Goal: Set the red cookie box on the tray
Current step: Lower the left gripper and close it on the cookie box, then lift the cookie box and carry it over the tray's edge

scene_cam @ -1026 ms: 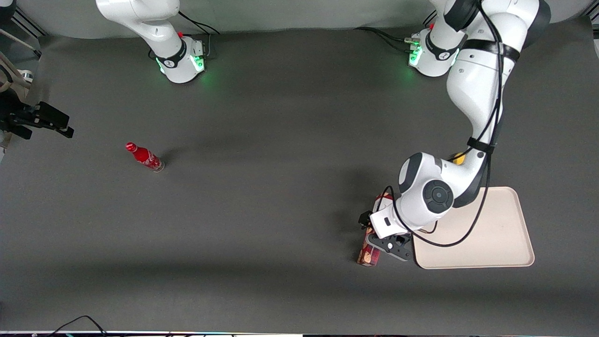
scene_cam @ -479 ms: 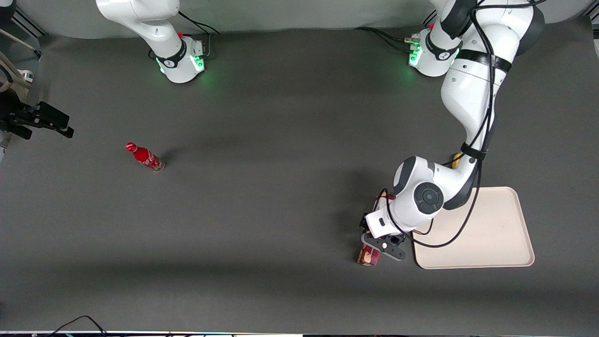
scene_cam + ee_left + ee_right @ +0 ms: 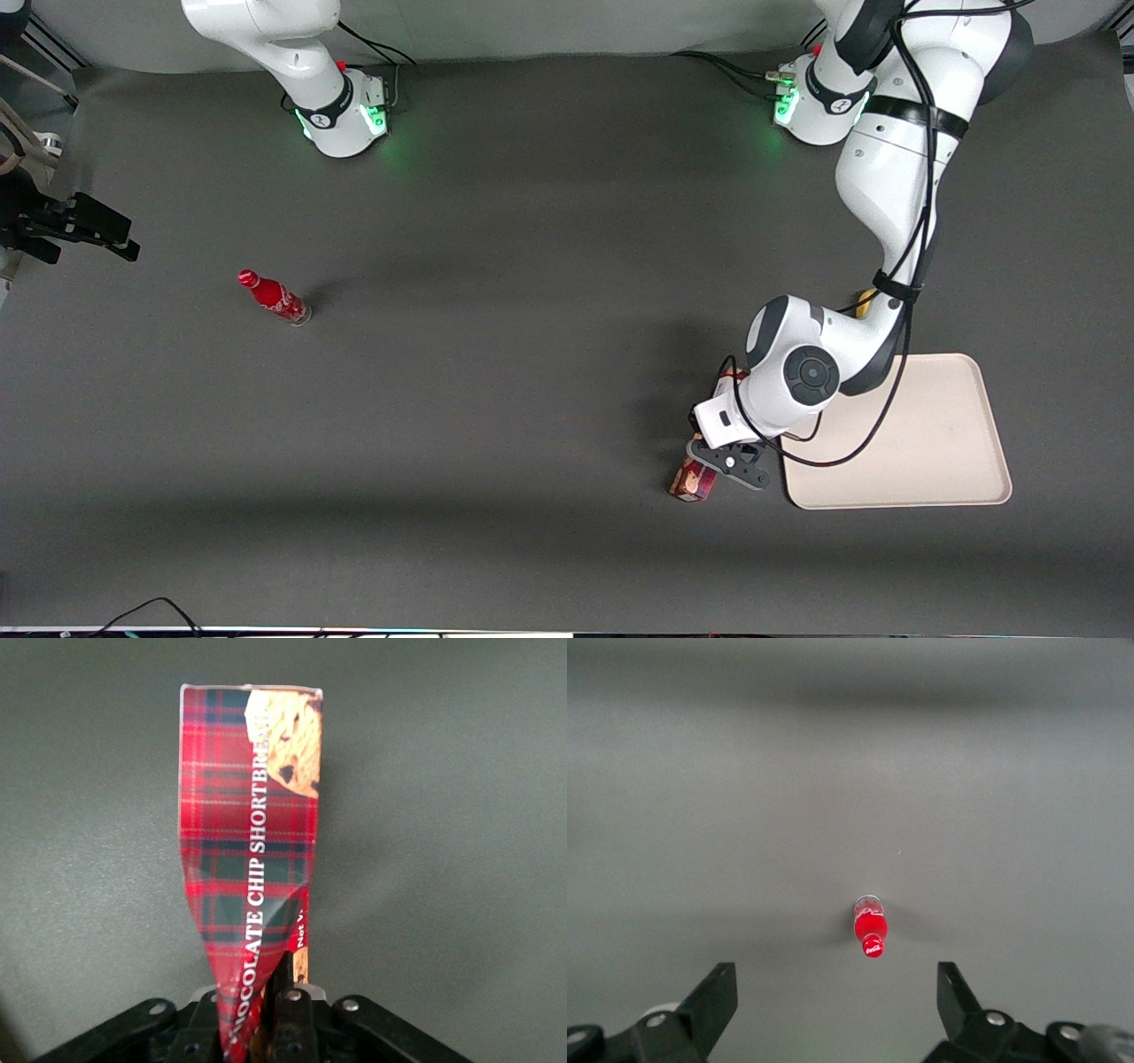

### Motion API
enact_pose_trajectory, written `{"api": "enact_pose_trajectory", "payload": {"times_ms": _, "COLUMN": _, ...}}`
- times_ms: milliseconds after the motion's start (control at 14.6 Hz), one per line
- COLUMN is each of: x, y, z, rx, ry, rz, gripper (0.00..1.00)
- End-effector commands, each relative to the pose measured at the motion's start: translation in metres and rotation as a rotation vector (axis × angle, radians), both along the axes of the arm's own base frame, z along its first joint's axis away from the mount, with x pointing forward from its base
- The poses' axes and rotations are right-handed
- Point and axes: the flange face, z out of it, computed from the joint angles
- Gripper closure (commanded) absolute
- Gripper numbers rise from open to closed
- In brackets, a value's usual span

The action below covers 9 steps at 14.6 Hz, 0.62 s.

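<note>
The red cookie box is a long tartan carton printed with cookies. My left gripper is shut around the middle of it, and the carton wall is creased inward where the fingers pinch it. In the front view the gripper is just beside the tray, toward the parked arm's end. The box's near end shows below the wrist and its far end peeks out beyond it; the middle is hidden by the arm. The cream-beige tray lies flat with part of the arm above it.
A small red bottle stands toward the parked arm's end of the table and shows in the right wrist view. A yellow object peeks out beside the working arm, farther from the front camera than the tray.
The working arm's wrist has come down, and the box's near end has moved a little toward the parked arm's end. The fingers have closed on the box.
</note>
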Motion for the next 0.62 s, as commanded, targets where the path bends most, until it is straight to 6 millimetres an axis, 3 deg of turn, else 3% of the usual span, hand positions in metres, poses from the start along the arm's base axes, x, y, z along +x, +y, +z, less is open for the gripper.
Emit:
{"api": "enact_pose_trajectory", "payload": {"times_ms": 0, "x": -0.002, "y": 0.003, "z": 0.003, "rx": 0.010, "ry": -0.010, "rz": 0.017, "gripper": 1.00}}
{"api": "enact_pose_trajectory", "payload": {"times_ms": 137, "x": 0.002, "y": 0.009, "z": 0.030, "rx": 0.006, "ry": -0.024, "rz": 0.034, "gripper": 1.00}}
{"api": "enact_pose_trajectory", "payload": {"times_ms": 479, "x": 0.011, "y": 0.060, "z": 0.152, "rx": 0.027, "ry": -0.002, "rz": 0.114, "gripper": 1.00}}
{"api": "enact_pose_trajectory", "payload": {"times_ms": 547, "x": 0.013, "y": 0.079, "z": 0.174, "rx": 0.020, "ry": 0.003, "rz": 0.160, "gripper": 1.00}}
